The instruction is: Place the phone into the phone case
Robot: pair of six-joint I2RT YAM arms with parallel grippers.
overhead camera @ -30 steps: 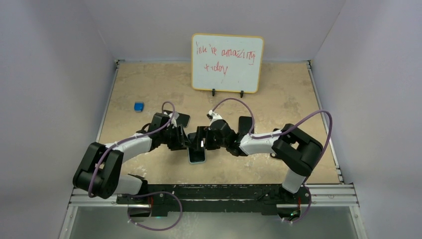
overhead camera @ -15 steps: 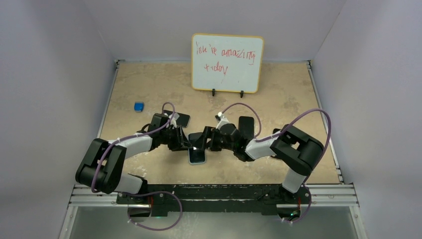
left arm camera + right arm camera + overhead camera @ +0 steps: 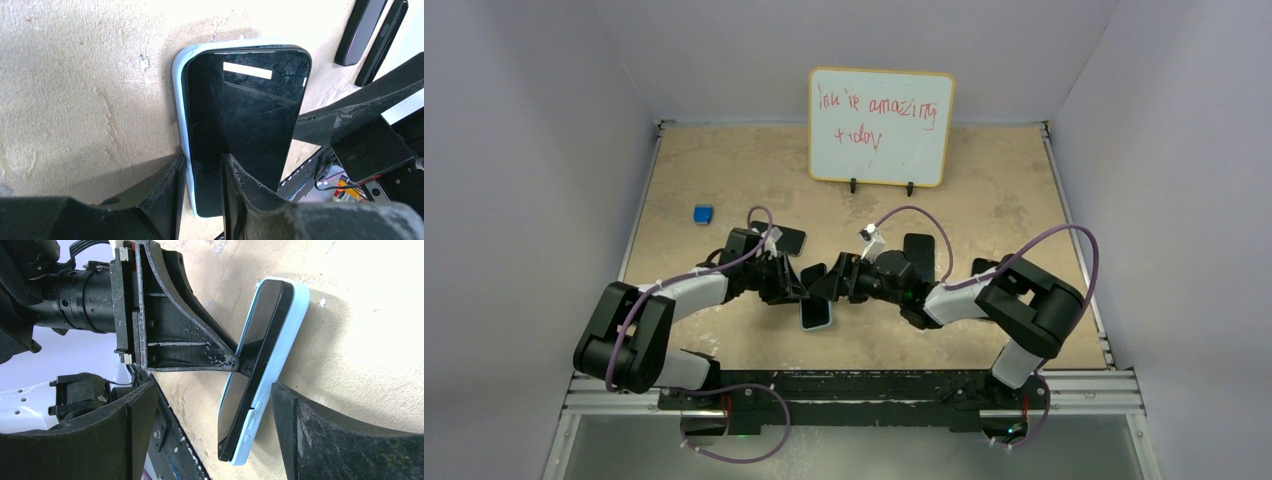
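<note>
Phone [image 3: 245, 115] in phone case [image 3: 179, 100], table [image 3: 724, 170] 6 o'clock: one edge seemingly unseated | left gripper [image 3: 202, 167] part open at case rim | right gripper [image 3: 212, 390] spread wide.

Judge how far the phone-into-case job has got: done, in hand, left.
Done: the phone lies screen-up in the phone case. In hand: the left gripper touches its screen while the right gripper straddles both, open. Left: one long edge looks proud in the right wrist view and probably needs pressing flush.

Black phone [image 3: 245, 115] screen-up, partly inside light-blue phone case [image 3: 177, 85]
</note>
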